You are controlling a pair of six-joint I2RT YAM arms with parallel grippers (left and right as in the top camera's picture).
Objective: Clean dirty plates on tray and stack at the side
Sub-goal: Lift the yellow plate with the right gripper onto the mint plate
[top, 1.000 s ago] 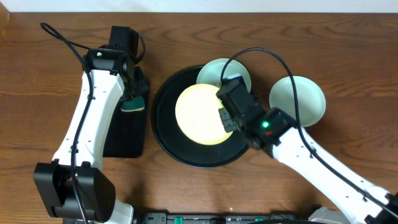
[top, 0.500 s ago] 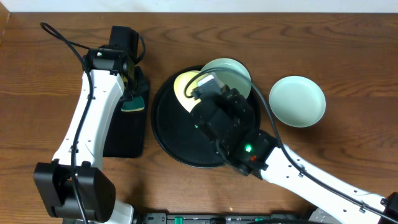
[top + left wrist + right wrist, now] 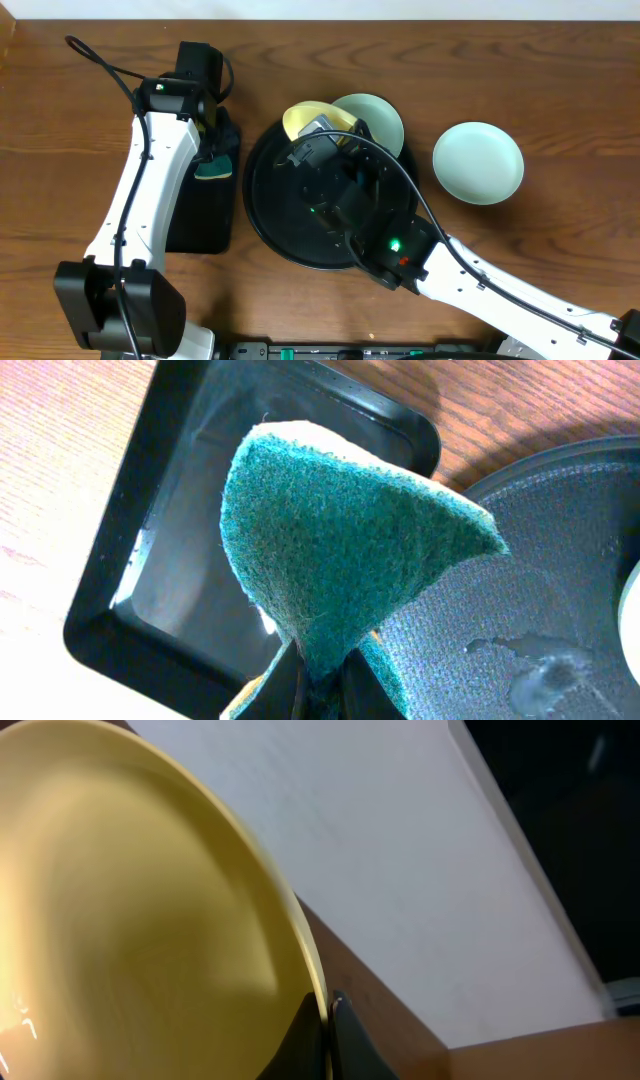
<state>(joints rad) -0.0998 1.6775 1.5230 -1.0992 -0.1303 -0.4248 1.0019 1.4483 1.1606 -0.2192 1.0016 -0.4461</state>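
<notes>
Two claws, both clamped. The right gripper pinches the pale yellow plate by its rim, holding it tipped on edge over the far part of the round black tray. One mint plate lies at that tray's far rim, another on the table to the right. The left gripper holds a green scouring sponge above the rectangular tray, left of the yellow plate. Scrubbing probably means bringing the sponge rightward.

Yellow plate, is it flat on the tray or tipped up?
Tipped up: the yellow plate stands steeply on edge, rim pinched by the right gripper.
</notes>
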